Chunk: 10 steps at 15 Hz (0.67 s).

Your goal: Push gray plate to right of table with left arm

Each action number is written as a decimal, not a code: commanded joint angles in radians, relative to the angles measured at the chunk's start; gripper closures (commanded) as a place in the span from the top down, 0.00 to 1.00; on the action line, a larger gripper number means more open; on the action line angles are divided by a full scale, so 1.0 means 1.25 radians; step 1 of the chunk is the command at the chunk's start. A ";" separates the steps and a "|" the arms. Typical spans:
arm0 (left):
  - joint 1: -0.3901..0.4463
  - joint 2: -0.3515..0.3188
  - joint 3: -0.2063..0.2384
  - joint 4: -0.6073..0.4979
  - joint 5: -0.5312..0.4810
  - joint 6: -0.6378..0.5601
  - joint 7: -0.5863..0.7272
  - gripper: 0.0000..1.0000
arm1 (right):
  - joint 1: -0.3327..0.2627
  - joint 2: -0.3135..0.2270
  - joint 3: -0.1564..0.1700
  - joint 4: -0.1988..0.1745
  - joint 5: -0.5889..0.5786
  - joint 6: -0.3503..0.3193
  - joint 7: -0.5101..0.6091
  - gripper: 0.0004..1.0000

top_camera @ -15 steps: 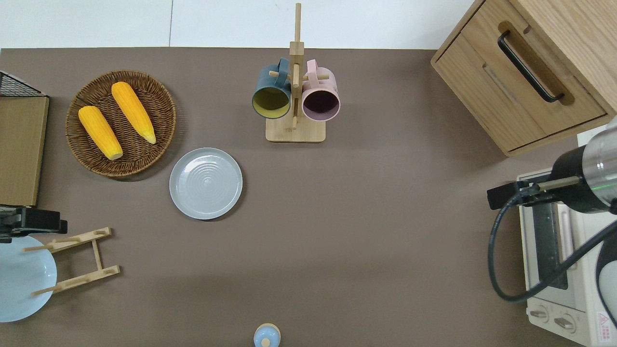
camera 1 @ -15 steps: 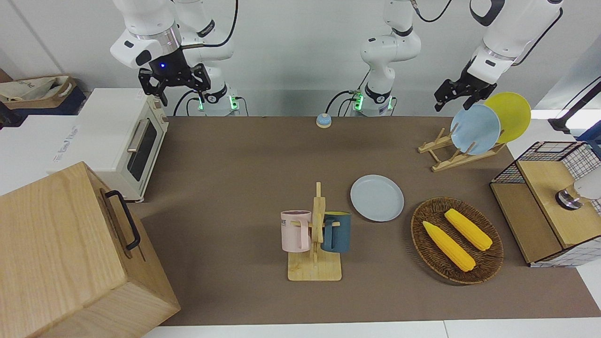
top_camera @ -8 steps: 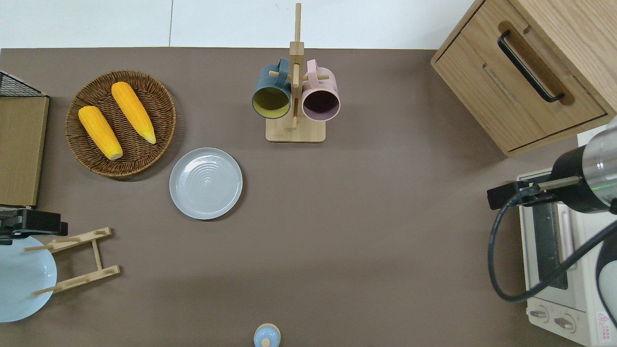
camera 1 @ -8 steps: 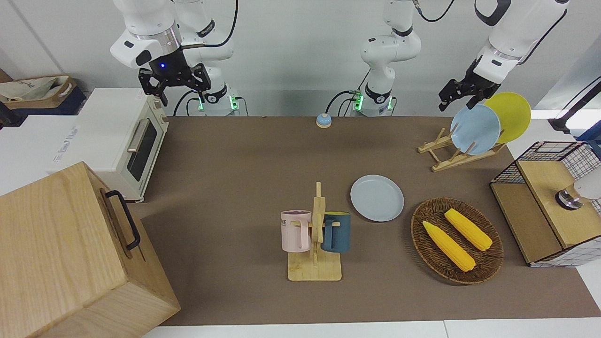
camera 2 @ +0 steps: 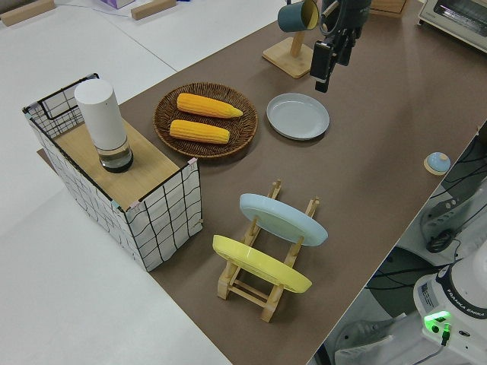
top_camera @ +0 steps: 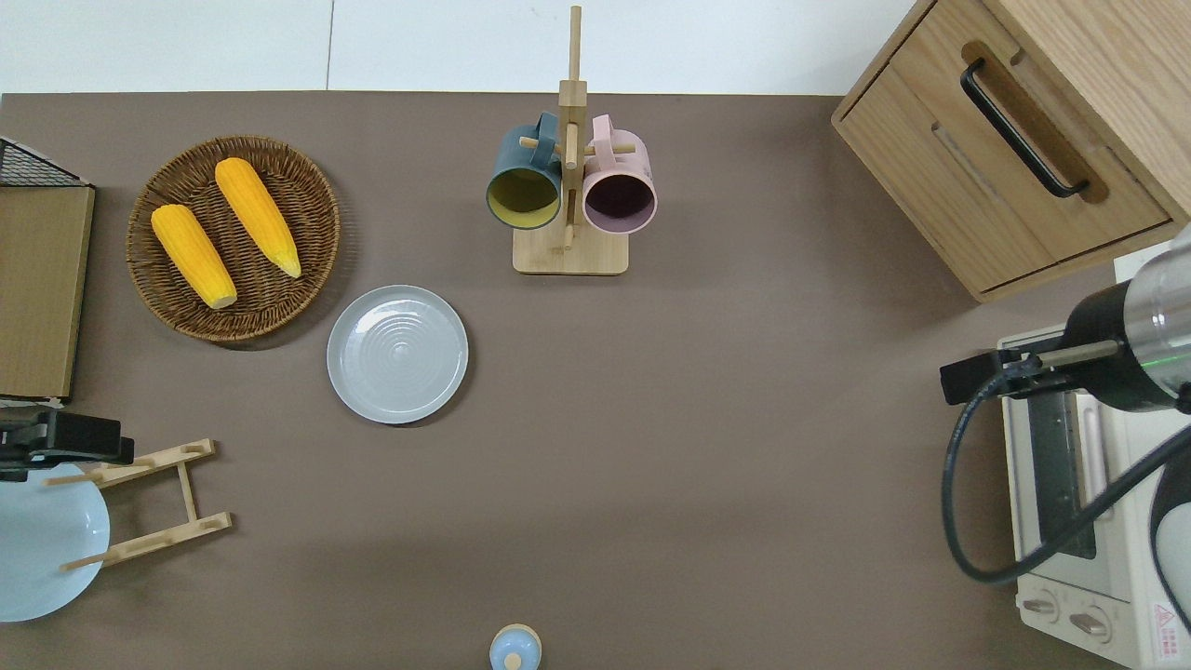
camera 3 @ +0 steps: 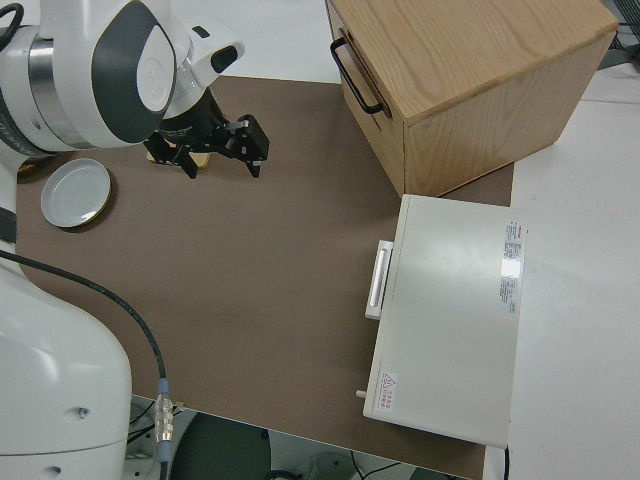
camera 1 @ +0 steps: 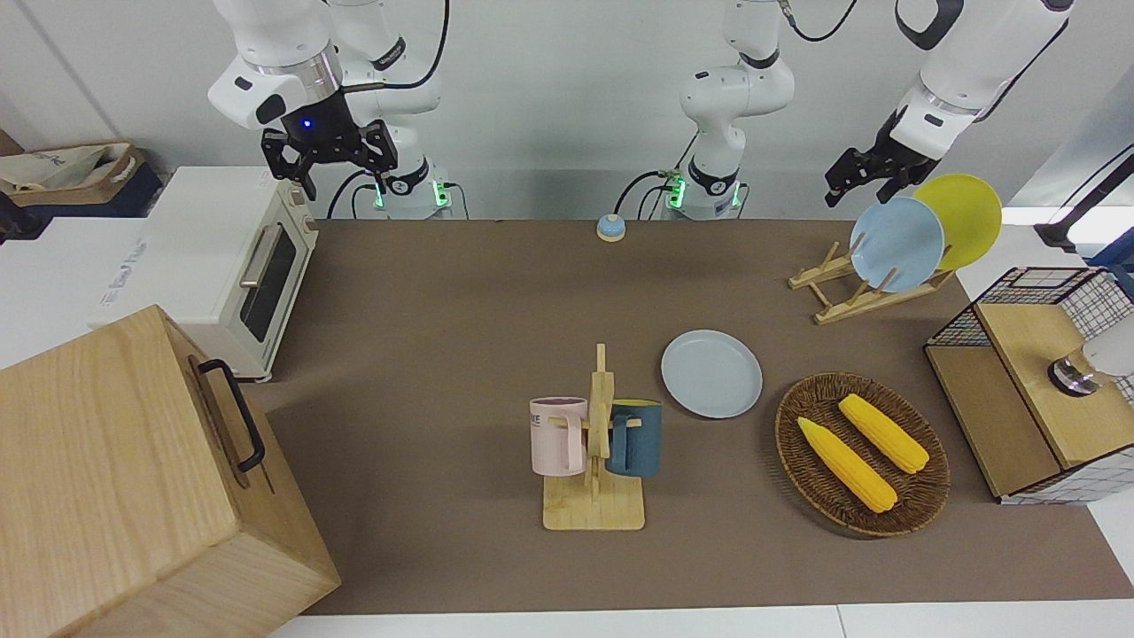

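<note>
Plate first: the one round, shallow, pale gray plate (top_camera: 397,354) lies flat on the matte brown surface (top_camera: 707,447), untouched, between the round wicker basket (top_camera: 307,200) and the wooden mug rack (top_camera: 570,251), nearer to the robots than both. The basket holds two yellow corn cobs (top_camera: 191,255). The rack carries two mugs, one dark teal (top_camera: 523,181) and one pink (top_camera: 619,186); the pink one bears dark lettering, partly hidden by its handle and unreadable.

Two more plates, one sky-blue (camera 1: 897,244) and one yellow (camera 1: 966,217), stand tilted in a slatted wooden plate stand (camera 1: 850,297) toward the left arm's end. The overhead view cuts off the sky-blue plate and leaves the yellow one out altogether. The left arm's black end effector (camera 1: 855,177) hangs in the air over that stand; its fingers are spread.

The right arm is parked, its end effector (camera 1: 328,155) with fingers spread, empty. One white toaster oven (camera 1: 226,257) shows faint side lettering, unreadable.
</note>
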 commanded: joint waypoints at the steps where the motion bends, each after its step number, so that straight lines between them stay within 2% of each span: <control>1: -0.001 -0.007 -0.001 -0.026 0.009 0.012 -0.003 0.98 | -0.016 -0.002 0.011 0.006 0.008 -0.012 0.001 0.98; 10: -0.007 -0.002 -0.001 -0.078 0.007 0.089 -0.011 0.98 | -0.016 -0.002 0.012 0.006 0.008 -0.012 0.001 0.98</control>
